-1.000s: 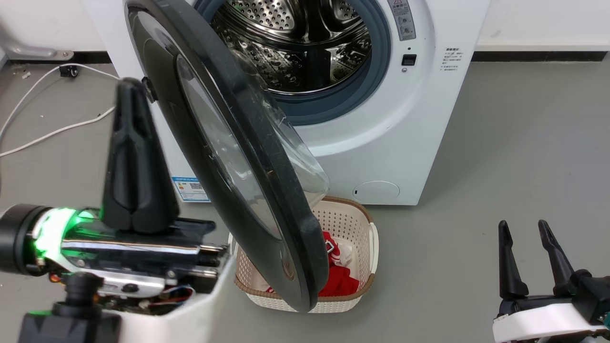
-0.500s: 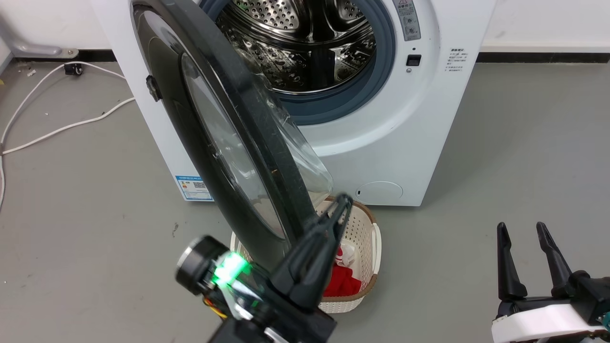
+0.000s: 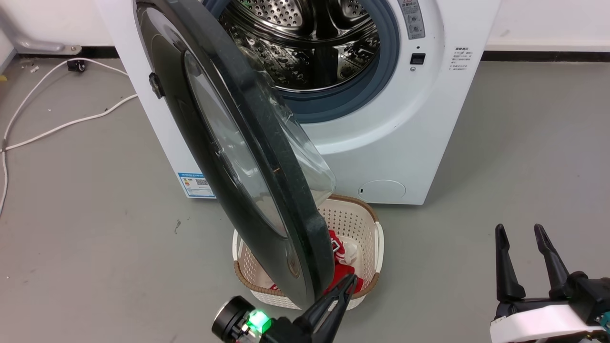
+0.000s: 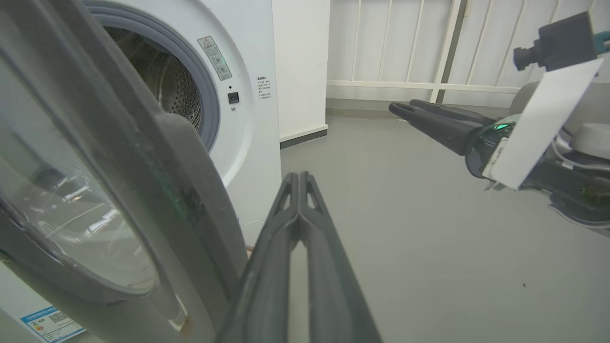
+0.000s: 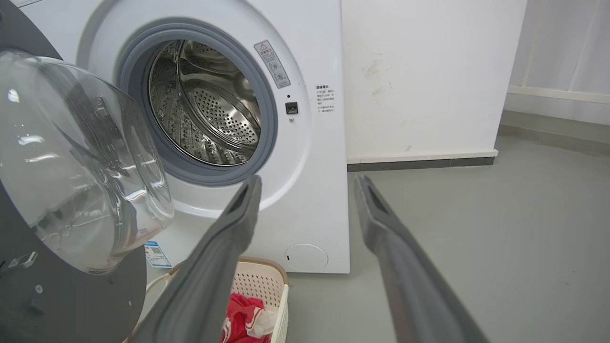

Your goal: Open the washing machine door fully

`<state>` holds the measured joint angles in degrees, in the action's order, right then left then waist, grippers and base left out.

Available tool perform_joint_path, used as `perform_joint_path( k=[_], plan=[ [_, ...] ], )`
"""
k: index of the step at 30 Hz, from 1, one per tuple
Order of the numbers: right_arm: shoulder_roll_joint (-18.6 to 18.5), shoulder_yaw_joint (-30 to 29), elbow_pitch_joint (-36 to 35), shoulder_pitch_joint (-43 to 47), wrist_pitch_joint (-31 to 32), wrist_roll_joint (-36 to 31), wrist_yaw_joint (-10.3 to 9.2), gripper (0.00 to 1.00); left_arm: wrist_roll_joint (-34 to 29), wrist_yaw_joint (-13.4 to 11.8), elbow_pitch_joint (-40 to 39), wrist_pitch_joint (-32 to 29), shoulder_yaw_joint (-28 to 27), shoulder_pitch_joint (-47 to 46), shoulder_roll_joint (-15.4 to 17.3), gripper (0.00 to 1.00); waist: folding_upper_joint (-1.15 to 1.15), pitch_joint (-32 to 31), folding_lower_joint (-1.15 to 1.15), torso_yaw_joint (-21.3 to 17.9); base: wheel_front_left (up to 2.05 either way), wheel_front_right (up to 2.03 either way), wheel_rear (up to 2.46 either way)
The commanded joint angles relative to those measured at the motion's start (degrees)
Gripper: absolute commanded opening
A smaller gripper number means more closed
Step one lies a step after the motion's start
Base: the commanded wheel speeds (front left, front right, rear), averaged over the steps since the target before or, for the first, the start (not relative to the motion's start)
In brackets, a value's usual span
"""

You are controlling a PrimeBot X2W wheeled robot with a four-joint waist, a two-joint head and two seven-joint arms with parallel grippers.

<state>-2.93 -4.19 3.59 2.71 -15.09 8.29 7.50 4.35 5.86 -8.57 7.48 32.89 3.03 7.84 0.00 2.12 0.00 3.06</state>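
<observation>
The white washing machine [image 3: 405,143] stands with its steel drum exposed. Its big black washing machine door [image 3: 267,152] hangs swung out toward me, nearly edge-on, the clear glass bowl facing right. My left gripper [image 3: 351,280] is shut and empty, tips just right of the door's lower rim; contact cannot be told. In the left wrist view the shut left gripper [image 4: 299,177] points past the door [image 4: 143,200] on its left. My right gripper [image 3: 519,231] is open and empty, low on the right, well away from the door. The right wrist view shows the right gripper [image 5: 309,183] open, aimed at the machine [image 5: 314,143].
A cream perforated basket [image 3: 376,238] holding red clothes [image 5: 243,309] sits on the floor under the door's lower rim. A white cable [image 3: 57,128] trails across the grey floor at the left. A white wall stands behind the machine.
My left gripper has left the door's outer left side, swung under to its right and dropped low near the bottom rim. The door's angle looks about the same. The camera shifted slightly.
</observation>
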Motion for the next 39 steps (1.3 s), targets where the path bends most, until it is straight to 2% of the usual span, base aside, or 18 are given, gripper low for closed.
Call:
perform_joint_path(
  k=[1, 12, 22, 29, 39],
  plan=[
    [0.1, 0.1, 0.3, -0.5, -0.1, 0.3, -0.02, 1.0, 0.8, -0.5, 1.4, 0.5, -0.4, -1.6, -1.0, 0.0, 0.0, 0.3, 0.0, 0.0, 0.0, 0.0, 0.0],
    [0.1, 1.6, 1.5, -1.7, -0.1, 1.2, -0.02, 1.0, 2.7, -3.1, 11.2, 4.7, -0.2, -10.5, -4.2, 0.0, 0.0, 1.3, 0.0, -1.4, 0.0, 0.0, 0.0],
    [0.1, 2.0, 2.0, -2.0, -0.1, 1.9, -0.02, 1.0, 4.5, -8.2, 15.8, 6.3, -0.9, -12.9, -4.6, 0.0, 0.0, 2.2, 0.0, -2.2, 0.0, 0.0, 0.0],
    [0.1, 2.8, 2.7, -2.2, -0.1, 2.3, -0.02, 1.0, 4.2, -10.3, 14.8, 6.9, -2.1, -11.5, -3.6, 0.0, 0.0, 2.5, 0.0, -1.5, 0.0, 0.0, 0.0],
    [0.1, 2.8, 3.1, -1.1, -0.1, 2.1, -0.02, 1.0, 3.5, -15.2, 7.8, 7.2, -4.8, -4.2, -0.2, 0.0, 0.0, 2.9, 0.0, 0.1, 0.0, 0.0, 0.0]
  ],
)
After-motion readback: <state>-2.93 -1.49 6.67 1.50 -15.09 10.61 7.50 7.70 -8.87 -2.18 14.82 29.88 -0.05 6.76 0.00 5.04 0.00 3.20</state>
